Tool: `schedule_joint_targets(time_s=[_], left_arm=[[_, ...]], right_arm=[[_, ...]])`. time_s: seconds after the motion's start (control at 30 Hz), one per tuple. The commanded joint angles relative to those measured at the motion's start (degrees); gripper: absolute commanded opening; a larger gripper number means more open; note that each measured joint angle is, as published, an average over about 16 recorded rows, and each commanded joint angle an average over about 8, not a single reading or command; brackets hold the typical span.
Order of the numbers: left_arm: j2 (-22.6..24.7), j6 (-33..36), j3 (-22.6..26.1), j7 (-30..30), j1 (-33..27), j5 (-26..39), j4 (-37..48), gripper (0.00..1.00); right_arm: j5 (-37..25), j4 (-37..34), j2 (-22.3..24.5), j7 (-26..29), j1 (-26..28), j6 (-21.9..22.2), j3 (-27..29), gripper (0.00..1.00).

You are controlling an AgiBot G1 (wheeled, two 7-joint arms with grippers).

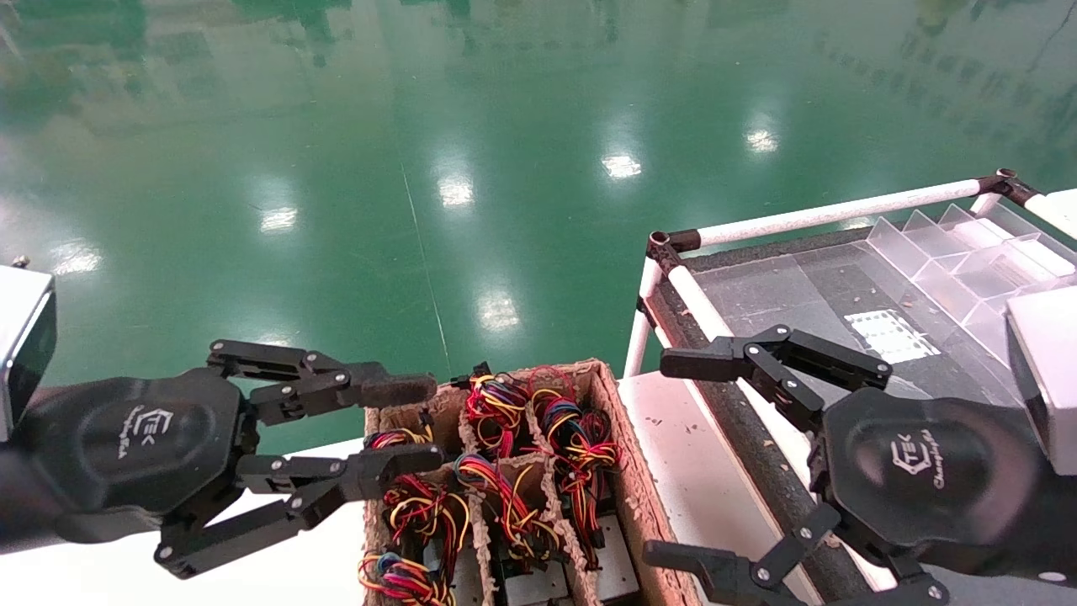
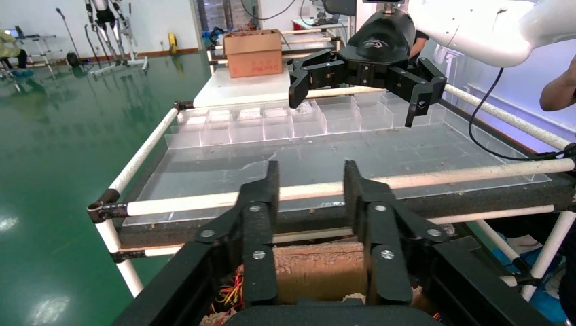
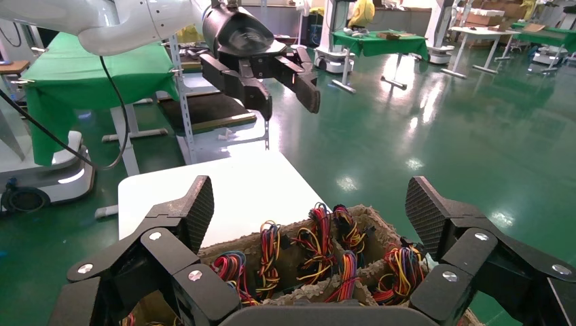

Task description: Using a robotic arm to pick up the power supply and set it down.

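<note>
Approach step: the left tool [image 1: 395, 425] is held part-open at the cardboard box's [image 1: 627, 454] left edge, nothing gripped; the power supply [image 1: 538, 581] lies inside. Next, a descent is needed. The right tool [image 1: 673, 459] is spread wide, empty.

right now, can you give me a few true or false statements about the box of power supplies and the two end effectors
1. The left end effector hovers at the cardboard box's left edge. True.
2. The right end effector grips a power supply. False: it is open and empty, beside the box.
3. The power supplies sit in the box's divided compartments, coloured wires up. True.
4. The box stands on the green floor. False: it stands on a white table.
5. A clear divided tray lies on the rack to the right. True.
</note>
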Motion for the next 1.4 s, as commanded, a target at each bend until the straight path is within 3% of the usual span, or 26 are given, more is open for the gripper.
schedule_joint_targets(time_s=[0.03,0.43,0.7,1.13,1.4], left_arm=[[0.0,0.0,0.0,0.0,0.0,0.0,0.0,0.0],[0.0,0.0,0.0,0.0,0.0,0.0,0.0,0.03],[0.0,0.0,0.0,0.0,0.0,0.0,0.0,1.0],[0.0,0.0,0.0,0.0,0.0,0.0,0.0,1.0],[0.0,0.0,0.0,0.01,0.0,0.0,0.01,1.0]], right_arm=[[0.0,0.0,0.0,0.0,0.0,0.0,0.0,1.0],[0.0,0.0,0.0,0.0,0.0,0.0,0.0,1.0],[0.0,0.0,0.0,0.0,0.0,0.0,0.0,1.0],[-0.76,-0.44,0.07,-0.03,0.04,0.54,-0.17,1.0],[-5.28,-1.43,-0.68,0.28,0.76,2.89,-1.88,1.0]])
